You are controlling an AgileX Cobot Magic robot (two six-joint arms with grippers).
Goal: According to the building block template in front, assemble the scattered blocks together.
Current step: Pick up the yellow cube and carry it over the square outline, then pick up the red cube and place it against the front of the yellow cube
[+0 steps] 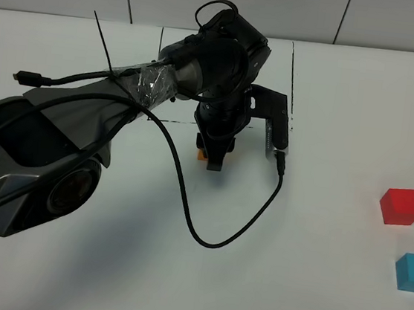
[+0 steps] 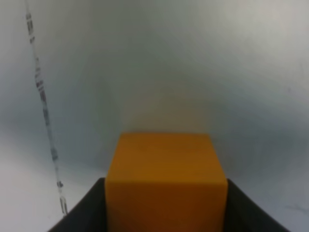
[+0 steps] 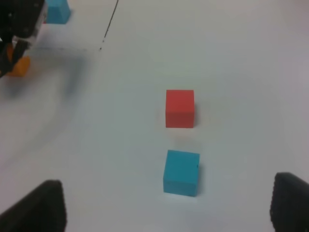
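Note:
My left gripper is shut on the orange cube, just in front of the drawn black frame. In the left wrist view the orange cube sits between the two black fingers. The template inside the frame is mostly hidden by the left arm in the high view; its blue cube shows in the right wrist view. The loose red cube and light blue cube lie apart at the far right. My right gripper is open and empty, short of the blue cube and red cube.
A black cable loops from the left arm over the table in front of the frame. The left arm's dark body covers the left side. The frame's black line runs beside the held cube.

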